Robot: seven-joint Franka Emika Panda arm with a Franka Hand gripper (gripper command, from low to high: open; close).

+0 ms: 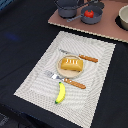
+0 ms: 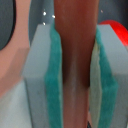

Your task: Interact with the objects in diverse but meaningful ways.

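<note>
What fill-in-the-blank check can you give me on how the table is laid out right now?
1. The bread loaf sits on the ____.
2. The banana lies on the placemat, on the near side of the ____.
3. The tomato rests inside a dark ____.
4. In the wrist view, the fingers are clamped on a ____ sausage.

Missing words: plate; fork; pot; brown

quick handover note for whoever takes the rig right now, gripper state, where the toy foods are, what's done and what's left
Gripper: shut on the brown sausage, seen only in the wrist view; the arm is out of the exterior view.
Bread loaf sits on the plate, fork and knife on either side.
Banana lies on the placemat near the plate.
Tomato is in a pot on the far board.
Left: set the sausage down somewhere sensible.
</note>
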